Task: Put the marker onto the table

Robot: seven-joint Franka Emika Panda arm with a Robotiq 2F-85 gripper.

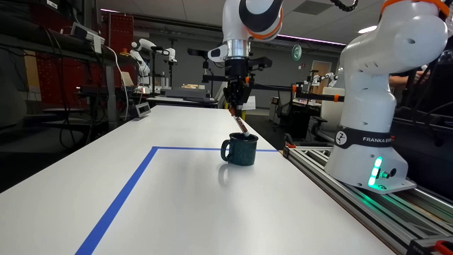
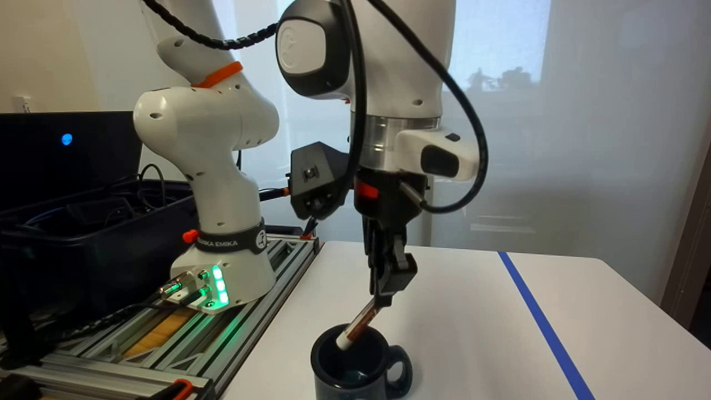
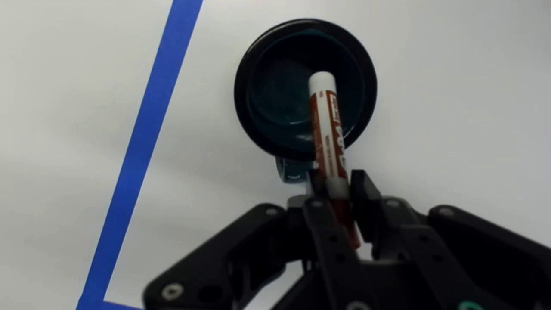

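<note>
The marker (image 3: 326,129) is a slim reddish stick with a white lower end and a red cap. It also shows in both exterior views (image 1: 241,125) (image 2: 359,325), tilted. My gripper (image 3: 338,185) is shut on the marker's cap end; it shows above the mug in both exterior views (image 1: 236,110) (image 2: 382,297). The marker's white end is at the mouth of the dark green mug (image 1: 242,152); I cannot tell whether it touches the mug. The mug stands upright on the white table (image 1: 177,198), handle out to one side. Fingers hide part of the cap.
Blue tape lines (image 1: 124,193) mark the table around the mug. A metal rail track (image 1: 339,198) with the white robot base (image 1: 364,166) runs along one table edge. A small grey box (image 1: 142,110) sits at the opposite edge. A black bin (image 2: 100,266) stands beyond the rail.
</note>
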